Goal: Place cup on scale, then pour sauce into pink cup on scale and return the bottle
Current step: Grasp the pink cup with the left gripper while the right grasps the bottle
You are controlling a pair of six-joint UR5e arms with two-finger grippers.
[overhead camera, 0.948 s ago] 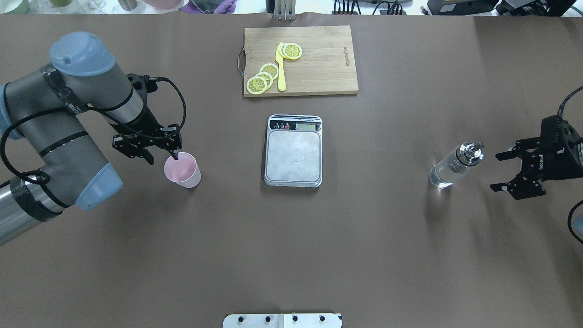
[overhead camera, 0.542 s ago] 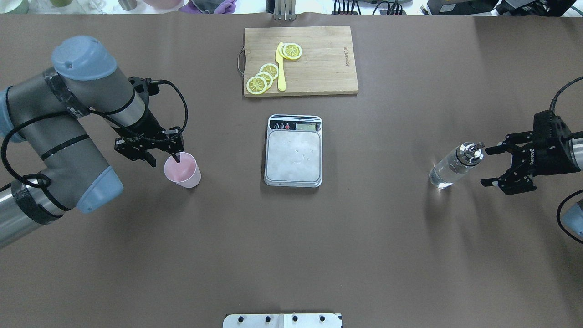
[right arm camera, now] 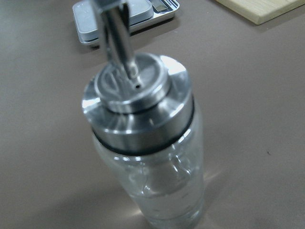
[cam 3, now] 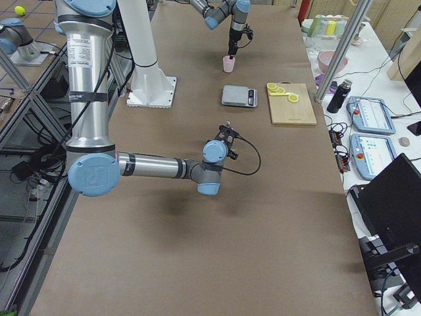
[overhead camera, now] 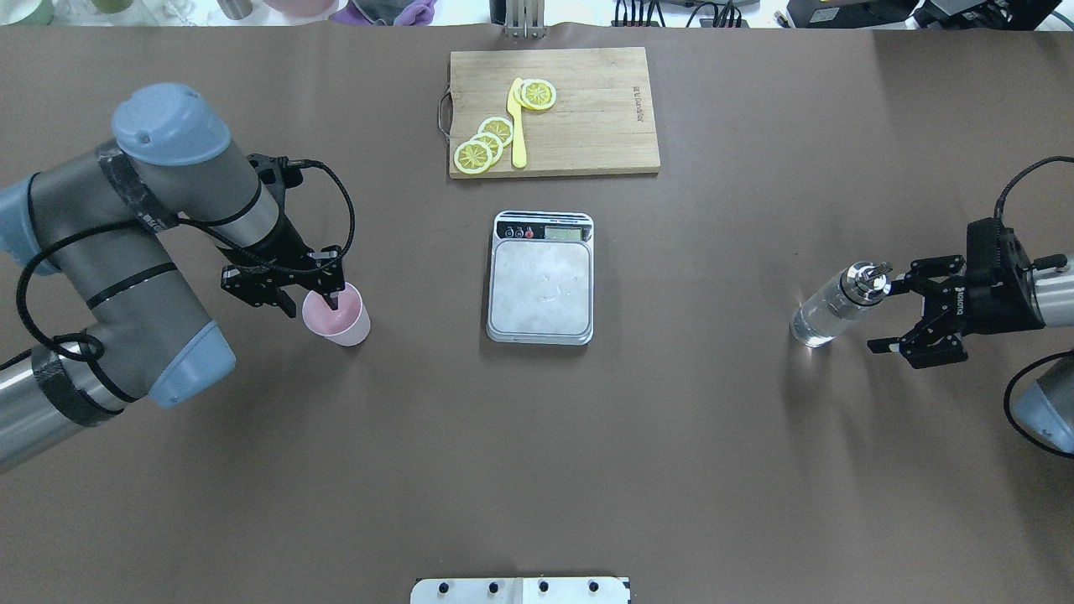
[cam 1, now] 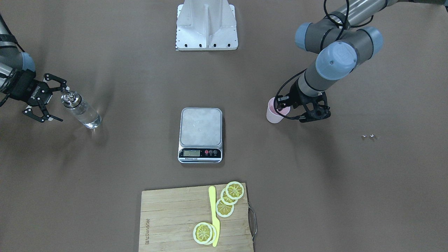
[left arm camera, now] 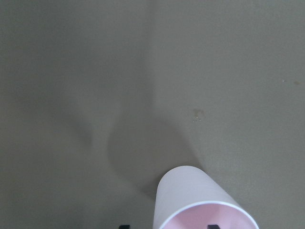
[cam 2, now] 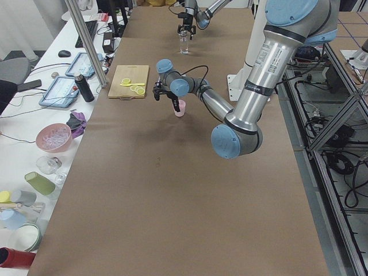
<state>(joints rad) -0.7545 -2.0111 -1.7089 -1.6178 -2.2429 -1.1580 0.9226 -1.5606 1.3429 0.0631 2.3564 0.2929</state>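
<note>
Step 1 in hand: cup pickup, not yet gripped. Left gripper (overhead camera: pixel 312 304) is down at the cup (overhead camera: pixel 348 325), jaws apart and straddling the wall on the arm's side, 1 finger inside the mouth and 1 outside (wrist view shows 2 tips either side of the rim). Cup stands upright on the table (overhead camera: pixel 537 461), well to the robot's left of the scale (overhead camera: pixel 541 289), which carries nothing.

Right gripper (overhead camera: pixel 888 315) sits beside the bottle (overhead camera: pixel 826 317), jaws wide, tips near the spout cap (overhead camera: pixel 864 281) but not around it. Bottle stands on the table well to the scale's right, sauce (right arm camera: pixel 167 191) inside.

Next, my read: close left on the wall, lift straight, carry over, set down centred on the scale. A 1-wall pinch may let the cup tilt, so go slow. Right should wait until the cup is down.
</note>
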